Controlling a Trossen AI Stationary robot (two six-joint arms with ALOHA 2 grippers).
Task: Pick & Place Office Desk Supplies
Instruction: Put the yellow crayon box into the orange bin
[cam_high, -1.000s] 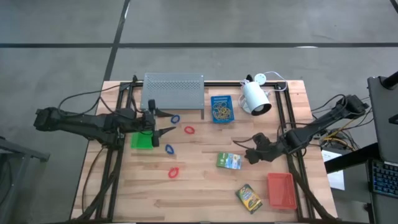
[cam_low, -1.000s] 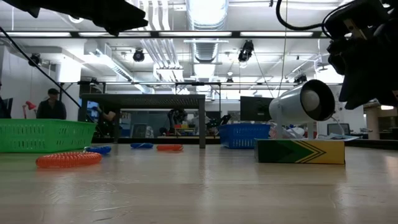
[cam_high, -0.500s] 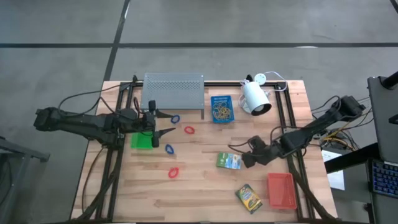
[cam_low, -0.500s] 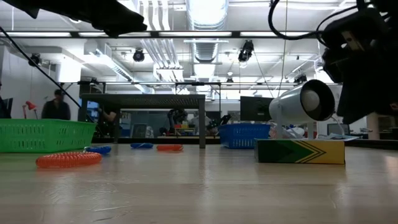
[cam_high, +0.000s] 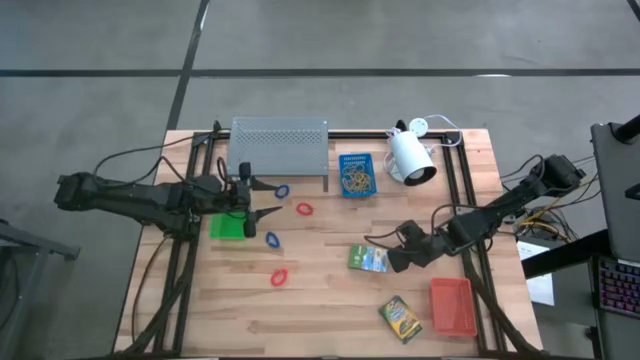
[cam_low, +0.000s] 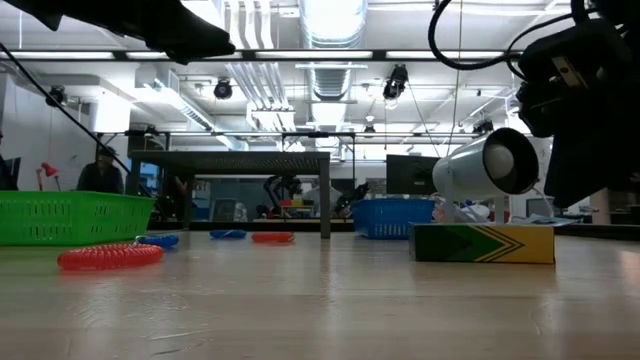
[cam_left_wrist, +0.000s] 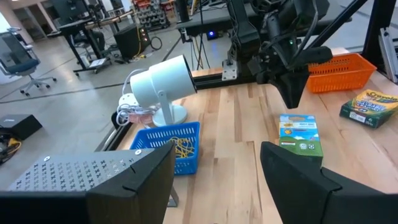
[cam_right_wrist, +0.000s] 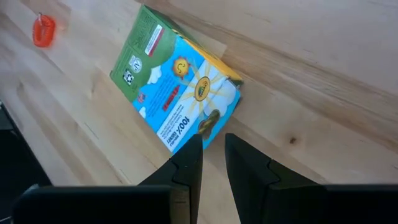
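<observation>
- I have the light slatted wooden table (cam_high: 330, 310) filling the lower centre of the high view; a grey perforated metal shelf (cam_high: 279, 146) sits at its upper edge and a white lamp (cam_high: 411, 157) to the right of it.
- My left gripper (cam_high: 262, 197) waits left of centre over the green plastic tray (cam_high: 227, 226), jaws spread wide apart and empty.
- My right gripper (cam_high: 392, 257) hovers right of centre, just beside the right edge of the green and blue printed card box (cam_high: 367, 259). Its jaws are nearly together, a thin gap between them, holding nothing.
- Risk, as I judge it: with the jaws this narrow they cannot straddle the box; descending now would shove or tip it instead of gripping it. I would need to open first.
- The red-orange plastic tray (cam_high: 452, 305) sits in the lower right; a second, green and yellow printed card box (cam_high: 400, 318) lies just left of it and could be knocked on the way there.
- The blue plastic tray (cam_high: 356, 174) at upper centre holds thin tan rubber bands (cam_high: 356, 179).
- Small red and blue loops, one being the red loop (cam_high: 304, 210), lie scattered left of centre.
- Writing: the right wrist view shows "100%" on the nearer box; the left wrist view shows "Crayola" on the farther one.
</observation>
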